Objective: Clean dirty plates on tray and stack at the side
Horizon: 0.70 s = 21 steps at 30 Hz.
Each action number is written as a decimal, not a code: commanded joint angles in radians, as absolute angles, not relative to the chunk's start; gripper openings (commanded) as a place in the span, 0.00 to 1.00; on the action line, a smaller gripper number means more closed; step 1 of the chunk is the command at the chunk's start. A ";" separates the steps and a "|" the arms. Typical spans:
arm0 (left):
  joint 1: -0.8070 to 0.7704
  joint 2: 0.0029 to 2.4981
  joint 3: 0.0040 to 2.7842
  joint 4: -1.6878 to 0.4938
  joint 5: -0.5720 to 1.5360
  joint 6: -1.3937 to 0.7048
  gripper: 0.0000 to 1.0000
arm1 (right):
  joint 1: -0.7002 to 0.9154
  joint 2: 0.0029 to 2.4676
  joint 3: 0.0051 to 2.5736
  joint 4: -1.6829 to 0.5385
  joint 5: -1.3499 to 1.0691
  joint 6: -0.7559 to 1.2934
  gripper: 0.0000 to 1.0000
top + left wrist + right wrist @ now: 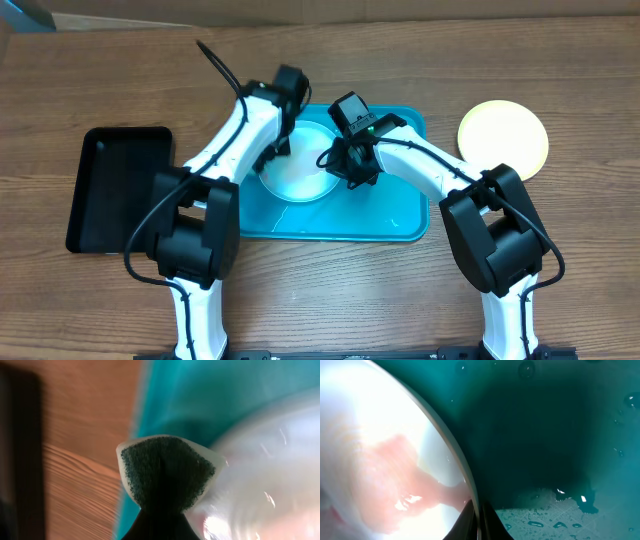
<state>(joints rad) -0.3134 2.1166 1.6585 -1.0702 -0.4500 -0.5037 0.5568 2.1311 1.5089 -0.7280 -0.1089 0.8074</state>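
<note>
1. Our left gripper (274, 150) clenches a green-faced white sponge (167, 472) beside the round white plastic plate (298, 172).
2. Our right gripper (478, 520) pinches that plate's rim, inside the turquoise rectangular plastic tray (395, 215).

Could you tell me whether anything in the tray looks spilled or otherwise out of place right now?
Yes: a pinkish smear is spread across the white plate, running to its rim by the right gripper, and water droplets lie on the tray floor beside it. Nothing looks tipped or damaged.
</note>
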 commanded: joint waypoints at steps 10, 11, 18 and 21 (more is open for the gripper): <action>-0.302 2.123 1.696 -0.898 0.065 -0.374 0.04 | 0.543 2.156 1.493 -0.746 -0.042 0.811 0.04; -0.303 2.123 1.675 -0.881 0.088 -0.374 0.04 | 0.543 2.156 1.493 -0.746 -0.042 0.811 0.04; -0.304 2.123 1.489 -0.741 0.177 -0.374 0.04 | 0.543 2.156 1.493 -0.746 -0.042 0.811 0.04; -0.303 2.123 1.437 -0.712 0.148 -0.374 0.04 | 0.543 2.156 1.493 -0.746 -0.042 0.811 0.04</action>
<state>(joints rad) -0.2993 2.1109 1.4990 -0.7193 0.1154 -0.3889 0.5552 2.1311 1.5089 -0.7368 -0.0978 0.8074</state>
